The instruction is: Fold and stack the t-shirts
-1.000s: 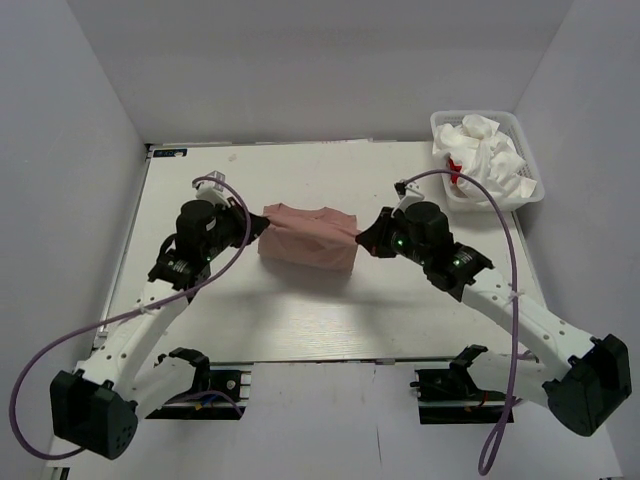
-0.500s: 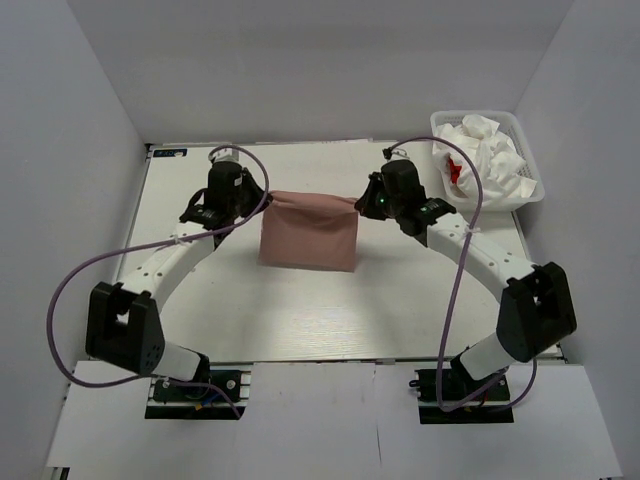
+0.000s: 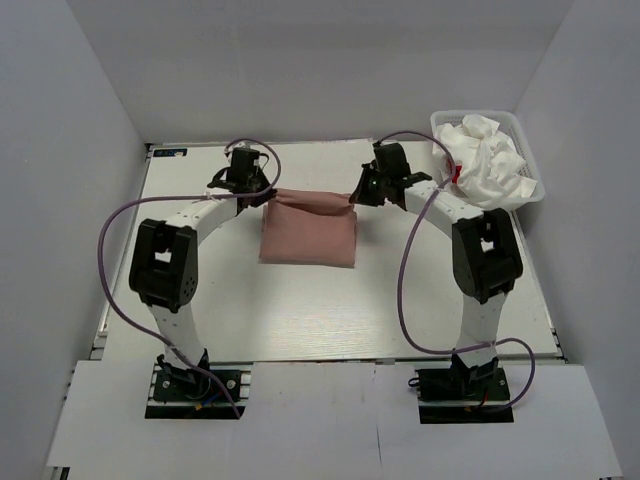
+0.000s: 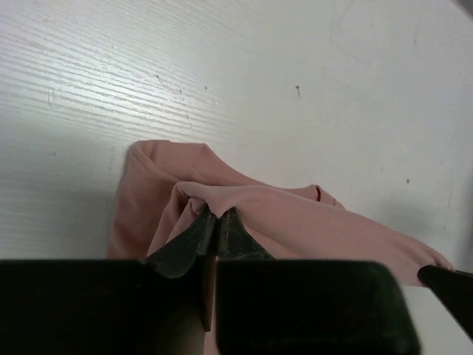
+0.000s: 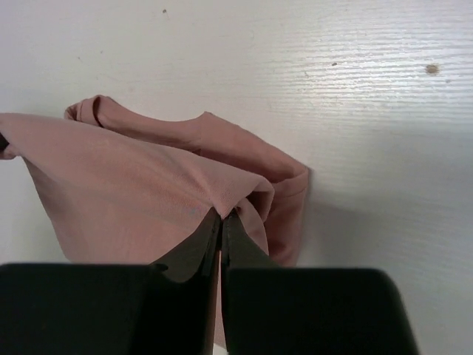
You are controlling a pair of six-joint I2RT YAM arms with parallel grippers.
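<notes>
Both my left tool (image 4: 211, 217) and right tool (image 5: 221, 215) clamp corners of the pink t-shirt (image 3: 308, 232), drawing its fold taut.

Dusty-pink t-shirt (image 3: 308, 235), plain white t-shirts (image 3: 492, 160) — one red patch (image 3: 456, 172), white lattice basket (image 3: 495, 206)

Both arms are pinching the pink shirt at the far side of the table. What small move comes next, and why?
Probably lower slightly and open both jaws. The left jaws and right jaws are shut on the far corners of the pink t-shirt, which already lies as a neat rectangle on the table.
</notes>
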